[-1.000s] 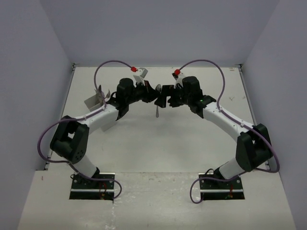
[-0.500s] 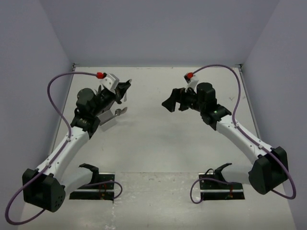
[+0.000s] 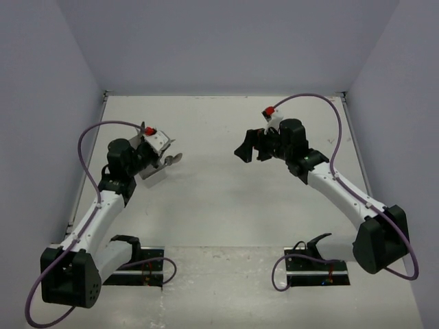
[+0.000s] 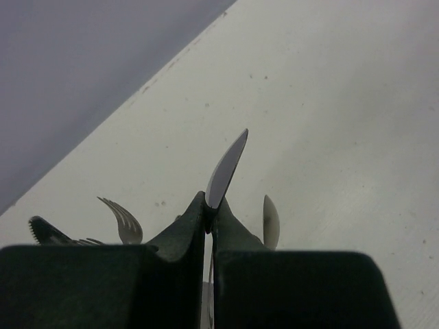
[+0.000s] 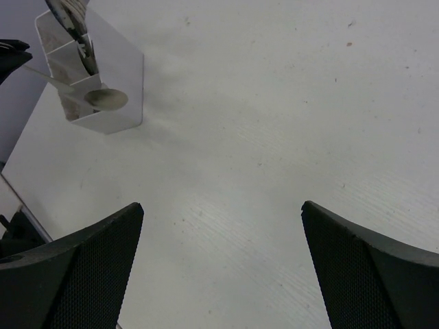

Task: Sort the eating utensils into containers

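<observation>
My left gripper (image 3: 163, 155) is shut on a silver spoon (image 3: 175, 158) and holds it just above the light grey cutlery holder (image 3: 152, 173) at the table's left. In the left wrist view the jaws (image 4: 209, 203) pinch the spoon (image 4: 228, 166), whose bowl sticks out past the tips. Below them show another spoon bowl (image 4: 271, 221) and fork tines (image 4: 122, 219). The right wrist view shows the holder (image 5: 122, 77) with utensils standing in it and the held spoon's handle over its near compartment. My right gripper (image 3: 248, 151) is open and empty above mid-table, as its wrist view (image 5: 223, 226) also shows.
The table's left edge (image 3: 86, 179) runs close behind the holder. Grey walls enclose the table on three sides. Bare table top (image 3: 219, 192) lies between the arms.
My left gripper carried the spoon from the centre left to over the holder. My right gripper stayed open and drew back slightly right.
</observation>
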You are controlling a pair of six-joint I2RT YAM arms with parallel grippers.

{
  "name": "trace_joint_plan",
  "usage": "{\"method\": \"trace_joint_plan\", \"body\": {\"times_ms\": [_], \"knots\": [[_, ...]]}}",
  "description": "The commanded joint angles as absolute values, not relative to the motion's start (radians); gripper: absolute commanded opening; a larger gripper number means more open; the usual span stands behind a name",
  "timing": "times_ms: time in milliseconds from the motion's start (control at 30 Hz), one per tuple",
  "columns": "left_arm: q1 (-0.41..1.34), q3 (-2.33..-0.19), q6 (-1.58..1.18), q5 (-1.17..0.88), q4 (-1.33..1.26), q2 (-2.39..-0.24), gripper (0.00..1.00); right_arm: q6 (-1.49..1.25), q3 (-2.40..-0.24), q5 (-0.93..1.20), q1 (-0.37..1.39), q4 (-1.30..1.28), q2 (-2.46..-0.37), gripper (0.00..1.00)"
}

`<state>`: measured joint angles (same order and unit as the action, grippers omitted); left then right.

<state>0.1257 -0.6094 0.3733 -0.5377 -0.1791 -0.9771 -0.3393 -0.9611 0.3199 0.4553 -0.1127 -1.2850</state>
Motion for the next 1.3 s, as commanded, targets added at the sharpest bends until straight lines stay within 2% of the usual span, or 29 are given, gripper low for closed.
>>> {"method": "trace_joint_plan", "body": {"times_ms": [0,67,200,333,400,600,633,700,767,867,1000,1067,1133,1167,1200,1233,1267], "knots": [[0.106,-0.623,0.449,-0.552,-0.13,-1.023,0.0,-0.322,-0.997,0.293,0.437,-0.124,-1.31,0.99],[0.086,-0.575,0.439,-0.512,-0.194,-1.022,0.0,-0.325,-0.996,0.299,0.423,-0.129,-1.313,0.99],[0.034,-0.545,0.402,-0.633,-0.226,-1.015,0.0,-0.324,-1.002,0.31,0.396,-0.149,-1.322,0.99],[0.032,-0.505,0.379,-0.583,-0.235,-1.026,0.0,-0.325,-0.997,0.318,0.374,-0.152,-1.328,0.99],[0.032,-0.485,0.37,-0.557,-0.255,-1.032,0.04,-0.325,-0.996,0.322,0.364,-0.153,-1.33,0.99],[0.031,-0.499,0.367,-0.474,-0.232,-1.039,0.32,-0.324,-0.982,0.327,0.341,-0.155,-1.319,0.99],[0.031,-0.499,0.354,-0.477,-0.235,-1.028,0.49,-0.324,-0.98,0.328,0.339,-0.155,-1.313,0.99],[0.031,-0.509,0.33,-0.497,-0.233,-1.005,0.65,-0.33,-0.971,0.318,0.333,-0.155,-1.295,0.99],[0.031,-0.537,0.304,-0.499,-0.223,-0.985,1.0,-0.339,-0.957,0.31,0.324,-0.155,-1.272,0.99],[0.032,-0.603,0.221,-0.488,-0.21,-0.928,1.0,-0.373,-0.93,0.269,0.307,-0.158,-1.241,0.99],[0.032,-0.715,-0.157,-0.35,-0.244,-0.925,1.0,-0.446,-0.867,0.142,0.285,-0.166,-1.183,0.99],[0.032,-0.832,-0.339,-0.269,-0.142,-0.975,1.0,-0.481,-0.838,0.083,0.279,-0.167,-1.152,0.99],[0.034,-0.99,-0.421,-0.085,0.011,-1.017,1.0,-0.505,-0.793,0.029,0.261,-0.176,-1.103,0.99],[0.034,-1.046,-0.486,0.02,0.222,-1.053,1.0,-0.521,-0.778,0.015,0.256,-0.181,-1.085,0.99],[0.034,-1.131,-0.533,0.26,0.321,-1.068,1.0,-0.526,-0.747,0.003,0.247,-0.184,-1.044,0.99],[0.031,-1.158,-0.582,0.37,0.489,-1.075,1.0,-0.528,-0.732,-0.018,0.245,-0.184,-1.022,0.99],[0.032,-1.178,-0.662,0.464,0.549,-1.077,1.0,-0.509,-0.717,-0.02,0.244,-0.183,-1.002,0.99]]}}
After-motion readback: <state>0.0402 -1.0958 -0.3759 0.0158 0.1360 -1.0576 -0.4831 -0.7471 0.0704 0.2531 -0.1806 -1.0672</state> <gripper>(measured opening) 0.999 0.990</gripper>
